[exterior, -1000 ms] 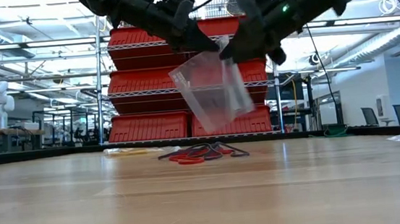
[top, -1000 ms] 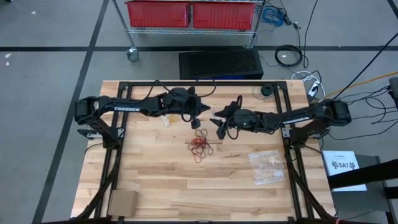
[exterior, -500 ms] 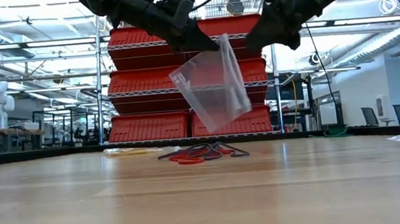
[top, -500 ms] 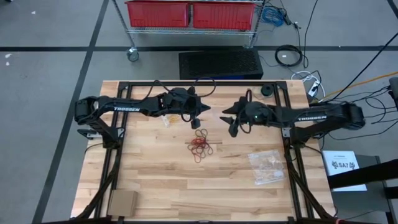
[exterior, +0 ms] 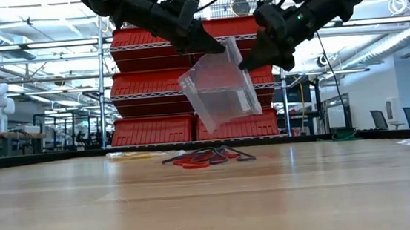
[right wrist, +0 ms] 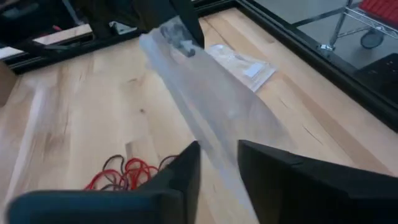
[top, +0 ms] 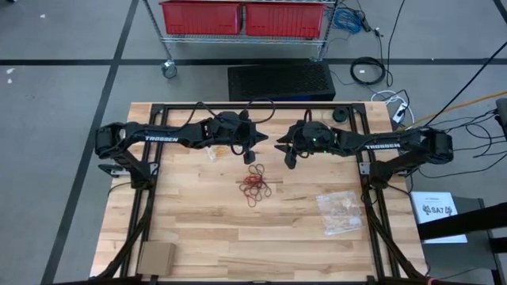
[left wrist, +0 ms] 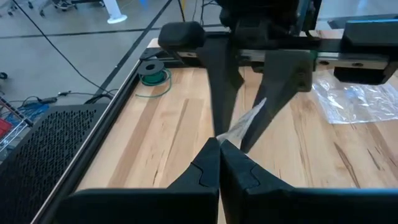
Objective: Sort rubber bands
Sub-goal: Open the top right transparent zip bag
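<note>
The clear plastic bag [exterior: 220, 91] hangs above the rubber bands [top: 257, 184], which lie heaped on the desk [top: 198, 229] nearer the front. The left hand [exterior: 210, 44] is clenched on the bag's top corner. The right hand [exterior: 251, 59], clear of the bag half a second ago, now closes its fingers over the opposite top edge.

Individual rubber bands [top: 255, 184] in the heap, too small to separate.

The table [top: 198, 229] is pale, matt planked wood. The bag [exterior: 219, 91] is clear, glossy plastic. The rubber bands [top: 256, 184] look matt
</note>
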